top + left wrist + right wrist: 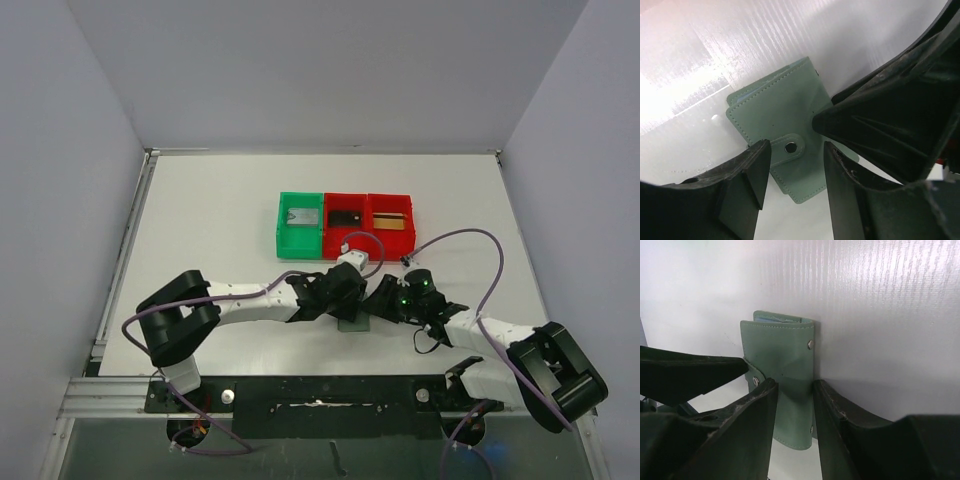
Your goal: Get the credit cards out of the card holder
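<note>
Card holder (780,115) lies folded on the table (220,220), between both arms and well apart from the bins. The end red bin (390,197) holds a gold card (392,221), the other bins a grey one and a black one, so three seem to be out. Both pincers are part open and hold nothing: left gripper (795,155) astride the strap (782,156), right gripper (794,387) over the holder. Unfastening looks undone.
</note>
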`<state>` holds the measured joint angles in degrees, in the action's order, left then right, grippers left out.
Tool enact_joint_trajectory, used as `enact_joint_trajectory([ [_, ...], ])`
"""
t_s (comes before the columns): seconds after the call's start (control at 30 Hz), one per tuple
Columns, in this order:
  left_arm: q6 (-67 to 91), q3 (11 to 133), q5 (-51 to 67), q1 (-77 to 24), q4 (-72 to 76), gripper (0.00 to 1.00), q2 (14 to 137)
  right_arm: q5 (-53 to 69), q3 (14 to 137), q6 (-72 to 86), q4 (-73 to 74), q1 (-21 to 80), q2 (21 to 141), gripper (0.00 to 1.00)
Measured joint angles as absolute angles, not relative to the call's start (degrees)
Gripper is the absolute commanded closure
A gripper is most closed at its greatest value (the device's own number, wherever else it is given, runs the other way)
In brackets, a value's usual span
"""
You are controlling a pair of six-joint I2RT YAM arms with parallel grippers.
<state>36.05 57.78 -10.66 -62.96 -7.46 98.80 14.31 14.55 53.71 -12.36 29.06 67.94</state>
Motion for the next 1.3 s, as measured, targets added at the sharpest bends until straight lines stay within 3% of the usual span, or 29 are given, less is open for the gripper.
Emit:
enact_joint_trajectory([
  [0.3,35.3,59.7,-14.6,-64.1,-10.8,0.65,100.9,15.2,14.0,55.2,-14.7,28.8,69.0,0.64],
  [0.7,35.2,60.3,-16.3,-64.8,-11.4,0.87,101.4,16.5,14.0,54.8,-15.0,28.8,69.2,0.64],
  [0.97,35.5,57.1,-14.9,-64.7,-8.6,0.87,99.4,18.2,14.0,54.4,-14.8,28.5,69.2,0.74],
  [1.1,35.8,56.3,-14.3,-64.6,-7.3,0.76,99.1,18.1,13.1,54.7,-14.9,28.5,68.5,0.78],
  [1.3,36.9,55.9,-13.5,-64.6,-6.2,0.68,98.9,18.2,12.0,55.1,-15.0,28.5,67.7,0.84],
])
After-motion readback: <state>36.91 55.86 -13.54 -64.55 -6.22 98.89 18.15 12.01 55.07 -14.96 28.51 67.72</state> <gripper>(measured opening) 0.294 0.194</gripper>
